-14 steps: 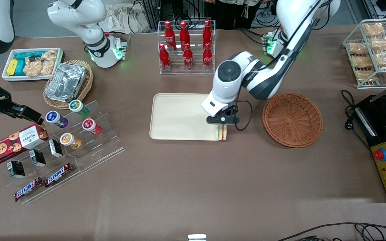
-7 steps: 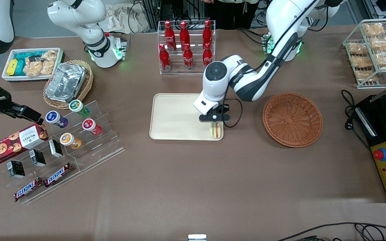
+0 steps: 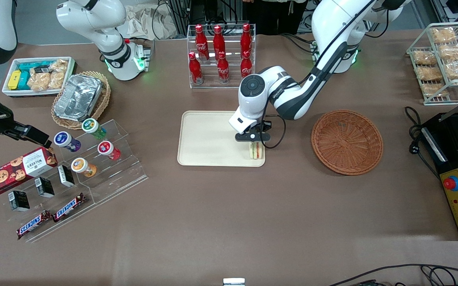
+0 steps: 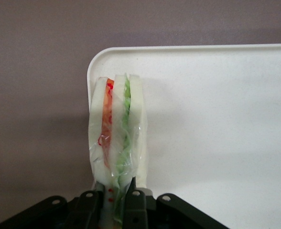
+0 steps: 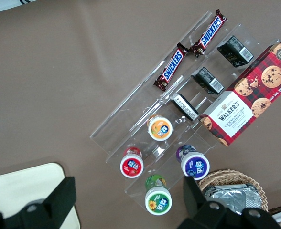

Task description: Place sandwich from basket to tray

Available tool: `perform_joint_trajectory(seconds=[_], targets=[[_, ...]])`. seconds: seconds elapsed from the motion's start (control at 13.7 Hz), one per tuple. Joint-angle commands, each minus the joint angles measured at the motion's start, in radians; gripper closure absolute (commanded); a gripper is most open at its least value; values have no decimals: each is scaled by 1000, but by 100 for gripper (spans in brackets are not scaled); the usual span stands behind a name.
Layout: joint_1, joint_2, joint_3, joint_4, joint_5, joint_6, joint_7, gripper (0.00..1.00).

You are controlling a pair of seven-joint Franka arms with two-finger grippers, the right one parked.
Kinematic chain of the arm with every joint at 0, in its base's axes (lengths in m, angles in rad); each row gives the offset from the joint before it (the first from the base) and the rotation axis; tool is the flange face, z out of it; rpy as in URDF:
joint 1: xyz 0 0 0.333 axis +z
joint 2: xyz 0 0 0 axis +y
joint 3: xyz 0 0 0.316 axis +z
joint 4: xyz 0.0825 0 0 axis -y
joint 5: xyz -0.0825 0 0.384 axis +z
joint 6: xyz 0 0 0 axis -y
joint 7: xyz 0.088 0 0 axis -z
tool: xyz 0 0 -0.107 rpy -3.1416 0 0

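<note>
Gripper [image 3: 255,143] clamped on sandwich [image 3: 256,151], over tray [image 3: 205,139] corner nr basket [image 3: 347,142]

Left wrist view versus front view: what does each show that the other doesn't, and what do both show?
Only the left wrist view shows the sandwich close up: red and green filling layers in clear wrap, pinched at one end by the fingers.

Only the front view shows the empty basket and the cola bottles.

Both show the gripper shut on the sandwich, upright over the tray corner nearest the basket.
</note>
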State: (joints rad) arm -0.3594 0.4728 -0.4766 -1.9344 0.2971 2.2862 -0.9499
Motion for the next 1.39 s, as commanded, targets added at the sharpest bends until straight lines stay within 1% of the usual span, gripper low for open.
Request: perform_joint_trajectory(seconds=[0.0,0.07,0.22,0.29,0.37,0.44,0.59,0.66,0.88,0.95,1.02,1.17,1.32], targets=[[-6,9,4,3,19,18,5,81],[-7,15,4,5,19,19,6,81],[-7,26,4,5,20,32,7,77],[-7,26,3,3,34,30,7,73],[-7,26,4,2,40,30,5,50],[-7,26,3,2,40,29,3,35],[-4,24,3,2,40,29,5,8],[-3,23,3,2,40,29,-1,1],[3,3,3,9,40,6,0,0],[8,-17,3,20,40,-37,5,0],[13,-35,3,44,40,-91,16,0],[55,-78,0,107,22,-225,109,0],[115,-121,-4,170,-22,-376,204,1]])
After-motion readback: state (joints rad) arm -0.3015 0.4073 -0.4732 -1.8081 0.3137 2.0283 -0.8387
